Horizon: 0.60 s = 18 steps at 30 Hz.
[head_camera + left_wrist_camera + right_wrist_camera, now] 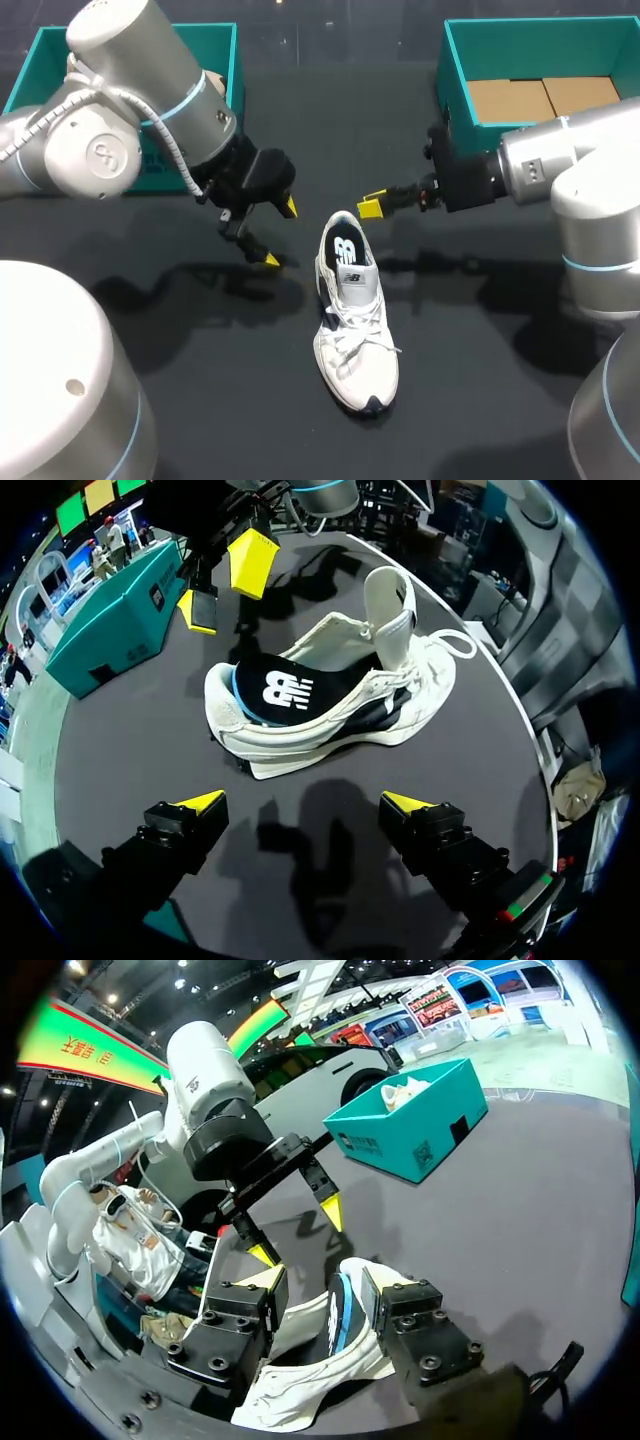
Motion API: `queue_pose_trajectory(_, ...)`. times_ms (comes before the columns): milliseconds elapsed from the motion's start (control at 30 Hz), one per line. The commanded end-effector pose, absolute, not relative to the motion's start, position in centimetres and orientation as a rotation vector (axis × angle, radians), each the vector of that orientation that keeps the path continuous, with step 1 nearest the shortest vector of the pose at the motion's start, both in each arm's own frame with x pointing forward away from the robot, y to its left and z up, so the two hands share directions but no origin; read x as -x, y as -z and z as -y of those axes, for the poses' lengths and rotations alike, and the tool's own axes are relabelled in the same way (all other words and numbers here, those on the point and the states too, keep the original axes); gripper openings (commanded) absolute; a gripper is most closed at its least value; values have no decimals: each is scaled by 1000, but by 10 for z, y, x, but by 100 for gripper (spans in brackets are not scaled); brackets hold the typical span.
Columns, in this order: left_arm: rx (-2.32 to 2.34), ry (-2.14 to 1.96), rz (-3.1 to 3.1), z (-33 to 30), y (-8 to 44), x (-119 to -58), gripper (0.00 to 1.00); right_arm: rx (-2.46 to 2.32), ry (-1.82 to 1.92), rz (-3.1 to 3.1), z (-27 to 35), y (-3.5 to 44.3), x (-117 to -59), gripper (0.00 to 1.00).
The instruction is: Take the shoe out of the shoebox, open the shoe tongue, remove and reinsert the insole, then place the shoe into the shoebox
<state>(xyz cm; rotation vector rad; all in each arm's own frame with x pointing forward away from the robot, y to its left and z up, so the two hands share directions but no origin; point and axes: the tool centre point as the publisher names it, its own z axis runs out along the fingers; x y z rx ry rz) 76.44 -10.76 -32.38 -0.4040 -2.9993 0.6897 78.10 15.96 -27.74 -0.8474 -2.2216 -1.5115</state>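
A white shoe (352,325) lies on the black table, toe toward me, its tongue (390,605) pulled up. The dark insole (345,250) with a white logo sits in the shoe, heel end raised. My left gripper (277,232) hangs open just left of the heel; in the left wrist view the shoe (330,695) lies side-on ahead of its yellow fingertips (200,802). My right gripper (372,207) hovers just behind and right of the heel. In the right wrist view the insole (340,1310) shows between its fingers (240,1305), untouched.
A teal shoebox (455,90) with cardboard in its bottom stands at the back right. A second teal box (222,60) stands at the back left, partly behind my left arm; something white lies in that box (410,1120). Bare black table surrounds the shoe.
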Motion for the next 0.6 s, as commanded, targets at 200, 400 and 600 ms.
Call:
queue_pose_trajectory(200,476,-618,2983,73,292,-776,100,1009,1301,2291,-132,257,-785,46)
queue_pose_trajectory(400,523,-576,2973,60,280,-786,100,1070,1075,2288,-119,246,-788,42)
queue_pose_trajectory(600,532,-572,2970,49,268,-794,100,1126,830,2231,-100,238,-796,43)
